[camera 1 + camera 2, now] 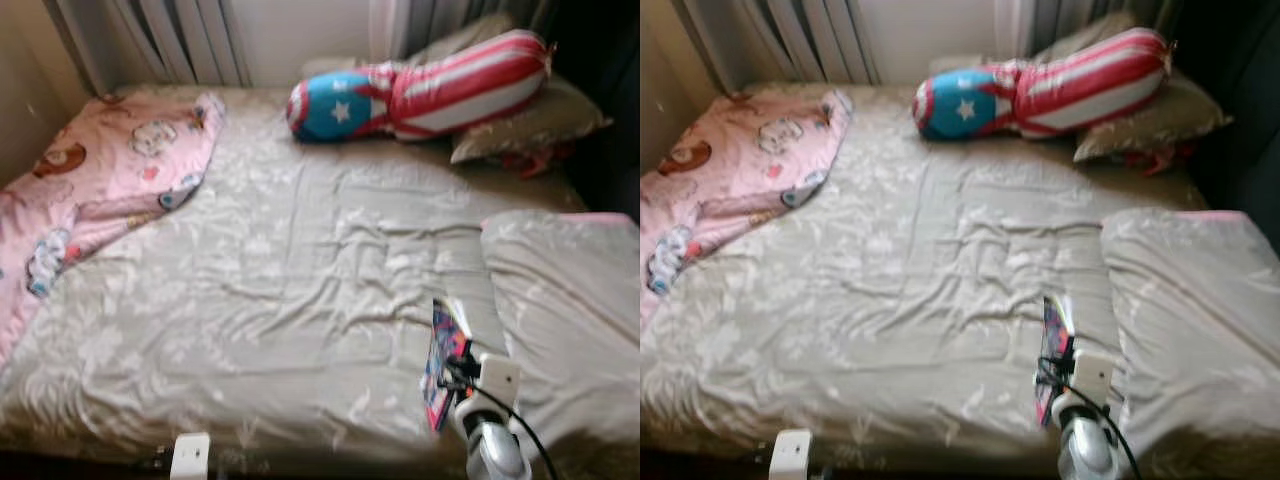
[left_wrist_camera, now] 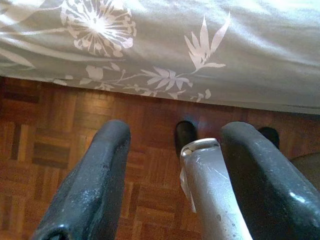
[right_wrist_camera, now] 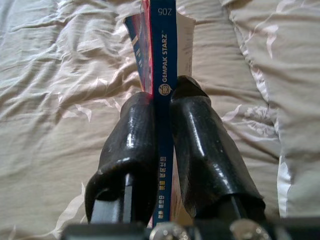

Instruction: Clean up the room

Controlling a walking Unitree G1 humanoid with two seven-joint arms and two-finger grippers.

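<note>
Blue-spined book (image 3: 164, 65) — clamped in right gripper (image 3: 162, 107)

A bed (image 1: 280, 300) lies before you. On its far left corner a blanket (image 1: 110, 170) spreads toward the left edge. At the far side a long cushion (image 1: 420, 90) lies across, with a pillow (image 1: 530, 125) behind it on the right. A folded quilt (image 1: 570, 290) covers the near right. Just left of the quilt, your right end effector (image 3: 162, 130) holds a book (image 1: 445, 365) upright above the bed. Your left end effector (image 2: 172, 165) hangs over the floor (image 2: 60, 145) beside the bed's near edge.
</note>
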